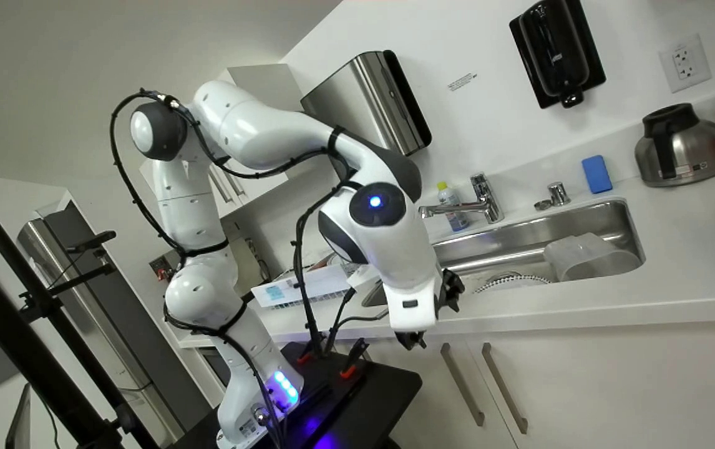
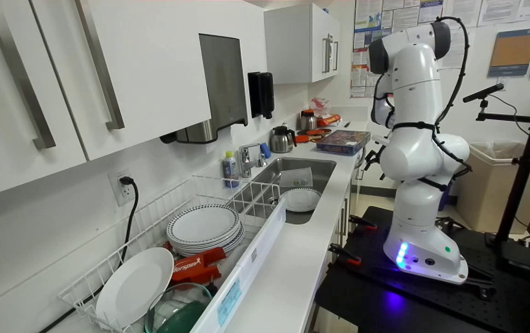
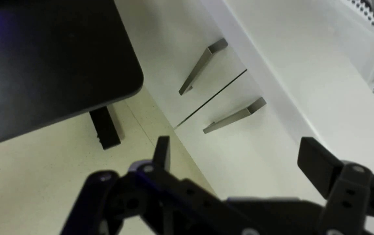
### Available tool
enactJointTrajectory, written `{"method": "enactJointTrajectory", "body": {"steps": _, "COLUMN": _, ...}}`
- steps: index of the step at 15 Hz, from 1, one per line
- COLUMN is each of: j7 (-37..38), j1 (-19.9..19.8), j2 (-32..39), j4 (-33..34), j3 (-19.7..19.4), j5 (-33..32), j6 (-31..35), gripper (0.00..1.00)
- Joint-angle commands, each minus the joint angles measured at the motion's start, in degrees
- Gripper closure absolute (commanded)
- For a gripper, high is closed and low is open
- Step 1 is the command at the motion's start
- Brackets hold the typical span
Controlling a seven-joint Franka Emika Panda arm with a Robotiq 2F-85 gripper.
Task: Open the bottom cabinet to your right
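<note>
The bottom cabinet (image 1: 619,380) is white, with flat doors and silver bar handles, below the counter. Its doors look shut, with a thin seam between them. The two handles, a left one (image 1: 462,383) and a right one (image 1: 505,388), flank that seam. In the wrist view the cabinet front (image 3: 255,156) runs diagonally, with both handles (image 3: 200,68) (image 3: 234,119) beyond my fingertips. My gripper (image 1: 433,317) is open and empty, near the counter edge and above the handles. In the wrist view its fingers (image 3: 234,142) are wide apart and touch no handle. An exterior view shows the cabinet front (image 2: 342,217) almost edge-on.
The white counter (image 1: 694,299) overhangs the doors and holds a sink (image 1: 635,237). The black robot table (image 3: 53,65) stands close to the cabinet front, with clamps (image 2: 346,253) on its edge. A dish rack (image 2: 265,240) and a boxed game (image 2: 343,142) sit on the counter.
</note>
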Motion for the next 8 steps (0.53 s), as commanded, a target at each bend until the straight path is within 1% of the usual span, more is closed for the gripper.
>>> {"method": "enactJointTrajectory", "body": {"steps": 1, "j7": 0.3, "j1": -2.4, "j2": 2.2, "j4": 0.7, "j3": 1.9, "j5": 1.4, "j6": 0.2, "gripper": 0.0}}
{"method": "enactJointTrajectory", "body": {"steps": 3, "j7": 0.4, "j1": -3.6, "j2": 5.5, "j4": 2.1, "j3": 2.9, "j5": 2.9, "j6": 0.3, "gripper": 0.0}}
{"method": "enactJointTrajectory", "body": {"steps": 8, "j7": 0.4, "j1": -3.7, "j2": 6.0, "j4": 3.1, "j3": 3.1, "j5": 2.9, "j6": 0.0, "gripper": 0.0}}
